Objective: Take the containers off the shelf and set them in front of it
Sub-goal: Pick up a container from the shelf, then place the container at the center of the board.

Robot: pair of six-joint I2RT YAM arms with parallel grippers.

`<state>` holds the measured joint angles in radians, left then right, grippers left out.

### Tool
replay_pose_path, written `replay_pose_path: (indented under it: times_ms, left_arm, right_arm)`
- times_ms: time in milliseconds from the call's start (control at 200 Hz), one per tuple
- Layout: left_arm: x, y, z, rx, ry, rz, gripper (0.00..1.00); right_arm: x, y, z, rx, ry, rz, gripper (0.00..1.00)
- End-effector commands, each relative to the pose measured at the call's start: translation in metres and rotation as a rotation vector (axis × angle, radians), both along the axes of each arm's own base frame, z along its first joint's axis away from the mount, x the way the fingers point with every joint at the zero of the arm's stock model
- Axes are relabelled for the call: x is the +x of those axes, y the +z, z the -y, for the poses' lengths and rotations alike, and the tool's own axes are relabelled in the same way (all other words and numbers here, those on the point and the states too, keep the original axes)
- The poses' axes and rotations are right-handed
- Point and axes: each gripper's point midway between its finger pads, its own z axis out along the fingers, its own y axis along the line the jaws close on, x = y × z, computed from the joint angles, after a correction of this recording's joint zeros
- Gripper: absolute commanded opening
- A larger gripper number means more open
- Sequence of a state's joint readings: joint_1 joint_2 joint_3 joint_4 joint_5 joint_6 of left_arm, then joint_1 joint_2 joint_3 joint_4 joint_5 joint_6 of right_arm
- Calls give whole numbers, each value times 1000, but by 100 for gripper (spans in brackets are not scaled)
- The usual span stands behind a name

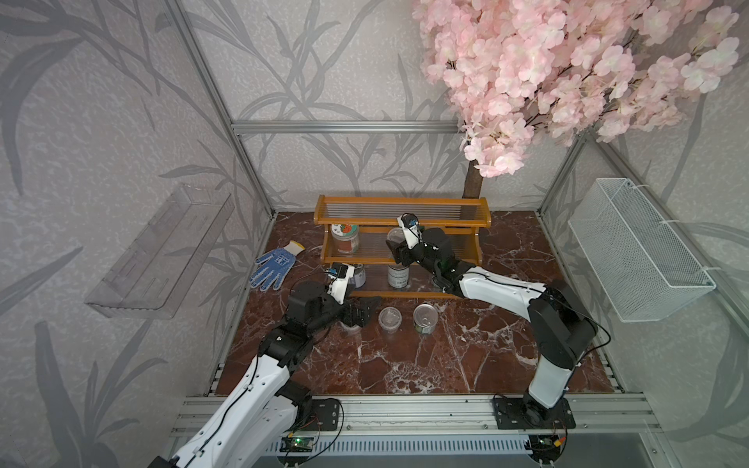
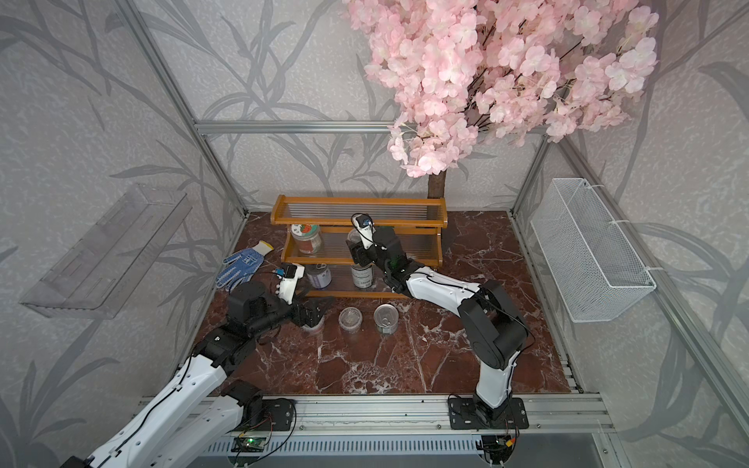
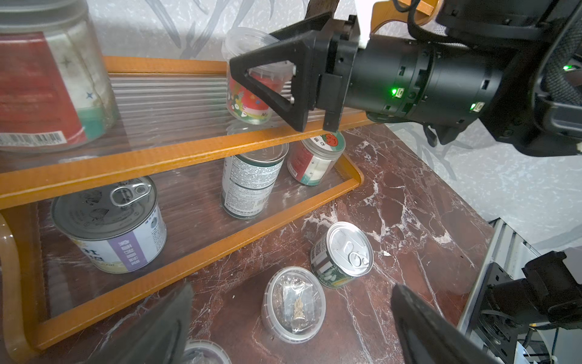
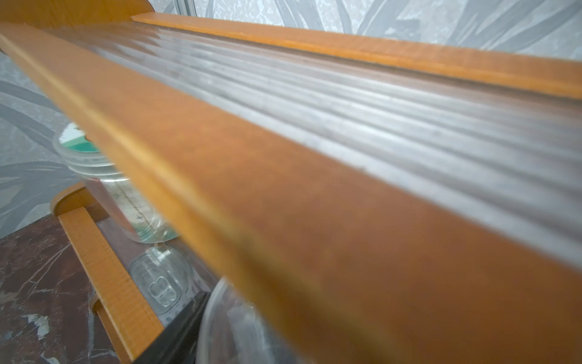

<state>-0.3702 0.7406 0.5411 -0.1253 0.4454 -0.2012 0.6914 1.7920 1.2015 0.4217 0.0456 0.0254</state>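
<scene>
The wooden shelf (image 1: 405, 201) stands at the back. On its middle tier my right gripper (image 3: 255, 47) is shut on a clear cup (image 3: 252, 94) with a red-orange label. A tomato-lid jar (image 1: 344, 239) stands left of it. The bottom tier holds a purple-label tin (image 3: 110, 223), a tall can (image 3: 248, 186) and a second jar (image 3: 315, 160). In front of the shelf sit a clear lidded cup (image 1: 390, 319) and a pull-tab tin (image 1: 425, 319). My left gripper (image 1: 367, 312) hangs open over a third clear cup (image 3: 201, 353), with nothing between its fingers.
A blue dotted glove (image 1: 275, 265) lies left of the shelf. A clear plastic tray (image 1: 162, 259) hangs on the left wall and a white wire basket (image 1: 640, 251) on the right. A pink blossom tree trunk (image 1: 472, 182) rises behind the shelf.
</scene>
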Motion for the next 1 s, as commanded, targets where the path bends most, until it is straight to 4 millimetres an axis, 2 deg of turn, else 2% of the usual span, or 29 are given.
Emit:
replay_pose_path:
  times_ms: [0,25,85,95,115,395,525,600,720,895,995]
  left_arm:
    - [2,1,-2,1,7,20,100]
    - [2,0,-2,0,7,20,100]
    - [2,0,-1,-4,6,19,100]
    - [2,0,-1,-4,6,18,100]
    - [3,-1,-1,-4,6,18,100]
    - [2,-2,-1,-1,2,15,100]
    - [2,0,0,-6,0,17,100]
    - [1,3,1,-17,-7,22,100]
    - [-1,9,3,-40,-20,32,100]
    - [-8,6,12,-72,-77,14,100]
    - [-10,4,15,-83,-95,3,100]
  right_arm:
    - [-12,25,5,35,31,39,69]
    - [-13,27,5,41,34,41,69]
    - [-17,20,6,35,42,27,69]
    - [-20,30,8,47,45,42,69]
    - [-21,34,10,51,47,48,69]
    - [-54,47,17,65,128,51,69]
    - [-77,48,24,58,168,31,69]
    - [-96,41,29,34,192,5,69]
    - [-128,19,47,-8,204,-68,69]
    - [-164,-9,90,-72,137,-153,69]
    - [-174,-25,118,-88,45,-194,69]
